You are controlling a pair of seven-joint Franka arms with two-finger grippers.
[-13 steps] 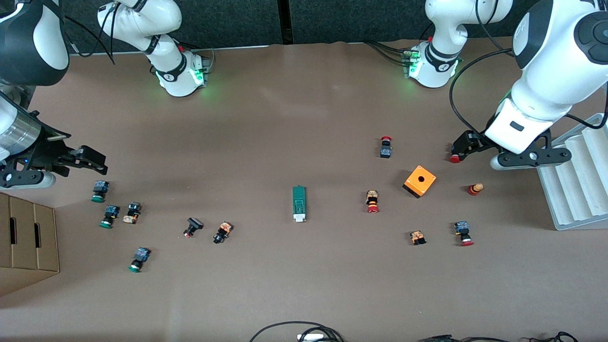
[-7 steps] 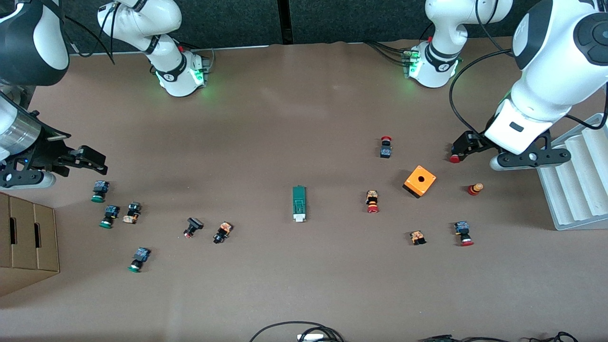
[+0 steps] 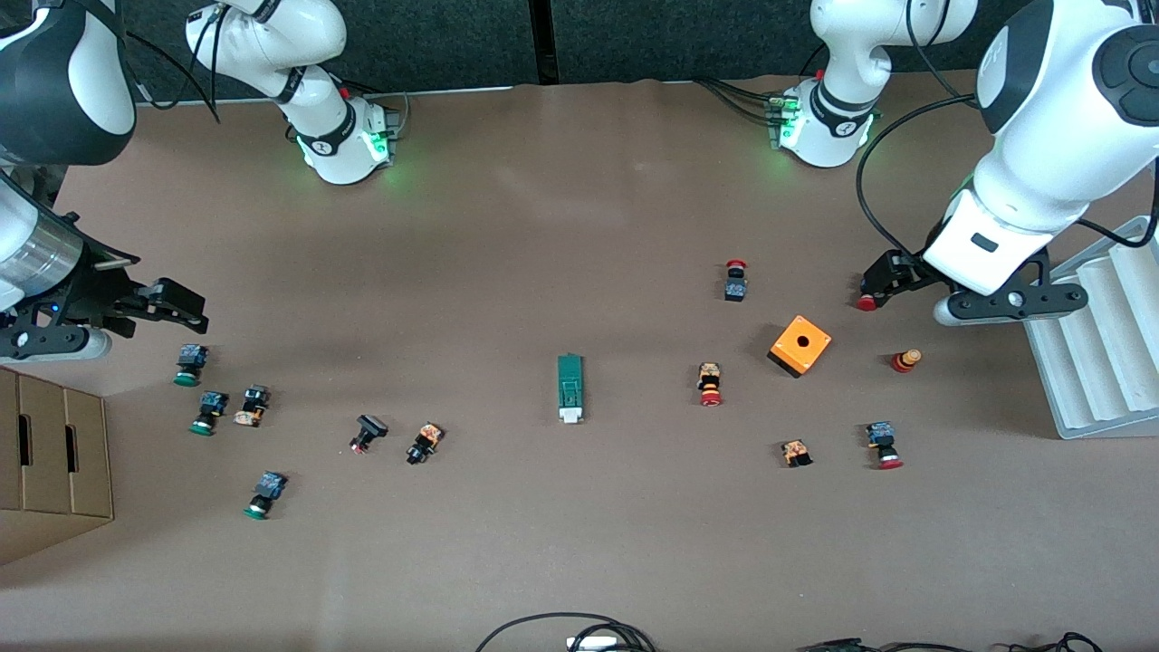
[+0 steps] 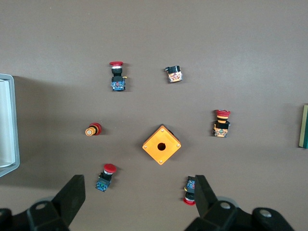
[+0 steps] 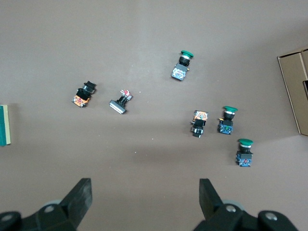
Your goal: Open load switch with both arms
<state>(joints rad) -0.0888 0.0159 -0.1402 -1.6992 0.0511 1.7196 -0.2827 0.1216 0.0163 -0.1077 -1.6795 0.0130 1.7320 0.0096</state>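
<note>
Matt brown desk (image 3: 543,226) covering, looks like paper or thin cloth, faintly creased. Glossy white plastic shells on both arms, matt black joint bands. Matt black plastic on left pincer (image 4: 137,199) and right pincer (image 5: 144,199). Load switch (image 3: 569,388): dull green plastic, white end block. Orange cube (image 3: 800,345) smooth, slightly shiny. Plain brown cardboard box (image 3: 45,462) at 9 o'clock.
</note>
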